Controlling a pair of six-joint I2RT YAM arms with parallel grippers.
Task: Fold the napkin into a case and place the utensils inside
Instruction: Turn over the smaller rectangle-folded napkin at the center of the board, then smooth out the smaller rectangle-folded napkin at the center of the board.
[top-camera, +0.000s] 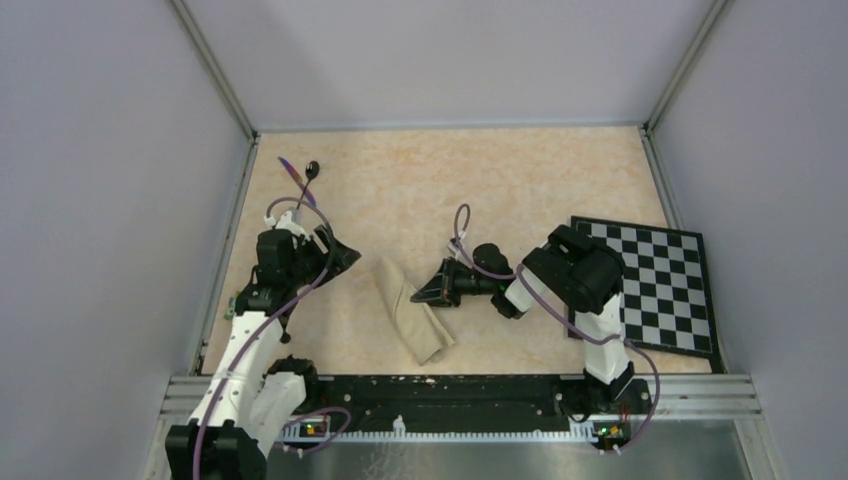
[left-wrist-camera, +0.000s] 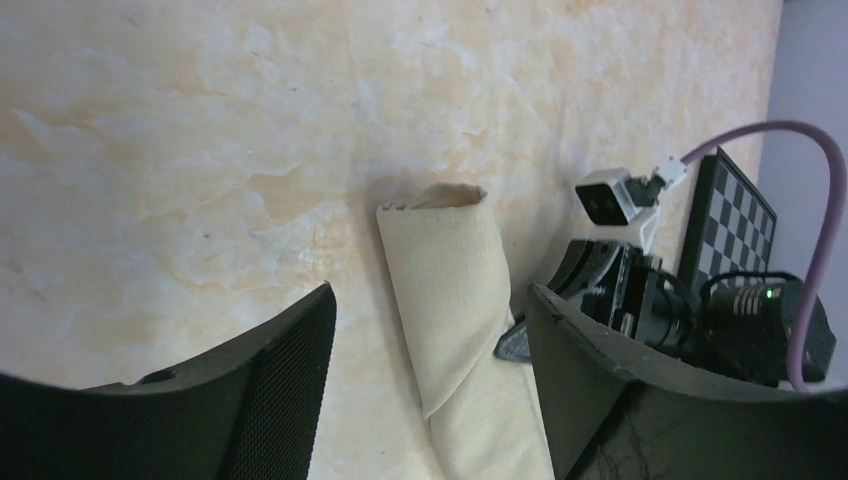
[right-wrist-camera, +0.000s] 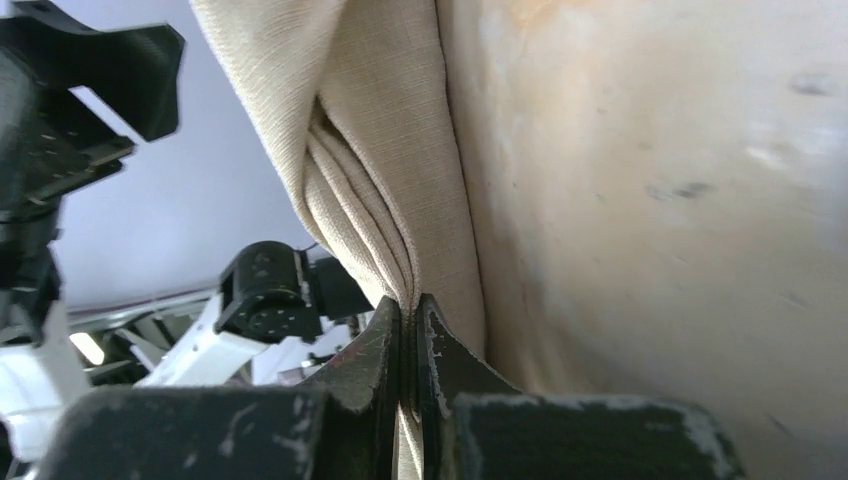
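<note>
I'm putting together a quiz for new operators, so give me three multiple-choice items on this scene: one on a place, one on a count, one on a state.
1. Where do the utensils lie?
A. near the far left corner of the table
B. near its far right corner
C. at the near edge, by the arm bases

2. How many utensils are in view?
A. one
B. two
C. four

3. What state is the right gripper in?
A. open, holding nothing
B. shut on a utensil
C. shut on the napkin

Answers:
1 A: the black spoon and purple knife lie together at the far left, apart from the folded cloth.
2 B: only those two pieces show.
3 C: the right wrist view shows the cloth's edge pinched between closed fingers.
</note>
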